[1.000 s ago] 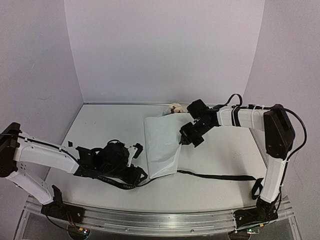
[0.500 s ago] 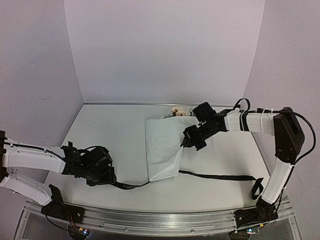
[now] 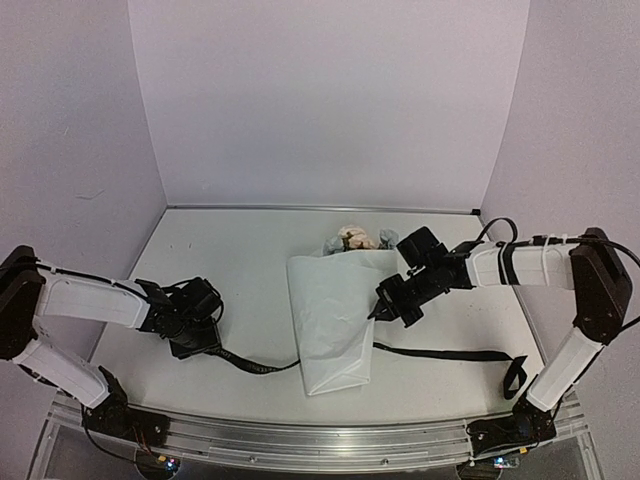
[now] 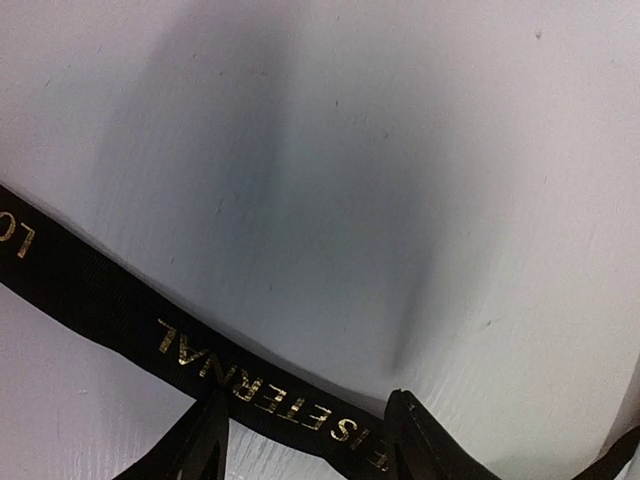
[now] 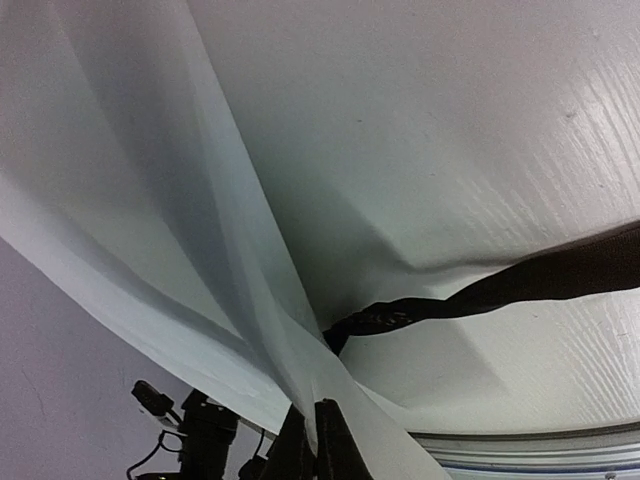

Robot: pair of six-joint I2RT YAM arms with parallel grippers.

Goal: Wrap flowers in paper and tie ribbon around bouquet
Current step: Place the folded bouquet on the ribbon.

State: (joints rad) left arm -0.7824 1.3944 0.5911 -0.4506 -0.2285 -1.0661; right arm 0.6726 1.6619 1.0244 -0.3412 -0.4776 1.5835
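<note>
Your left gripper (image 3: 195, 340) sits low over the table (image 3: 230, 255) on the left side, with its jaws parted to a middling width. In its wrist view the two fingertips (image 4: 208, 440) stand on either side of the ribbon (image 4: 105, 300). The ribbon lies flat and runs slantwise through the gap between them (gold lettering face up). The jaws are not closed on it, and you cannot tell from that view whether either finger touches it.

Your right gripper (image 3: 385, 308) is closed tight at the right edge of the paper (image 3: 330, 320), about halfway along its length. Its wrist view shows a fold of the sheet drawn up and pinched between the fingers (the paper rises off the table there like a tent).

The paper lies in the middle of the table, folded lengthwise over the flowers (image 3: 352, 238). Their peach blooms poke out at its far end. The near end of the paper points toward the arm bases.

From the left gripper the ribbon trails right and slips under the near part of the paper. It comes out on the right side, just below the pinched fold, then runs on across the table. It ends in a small curl near the right arm's base.
</note>
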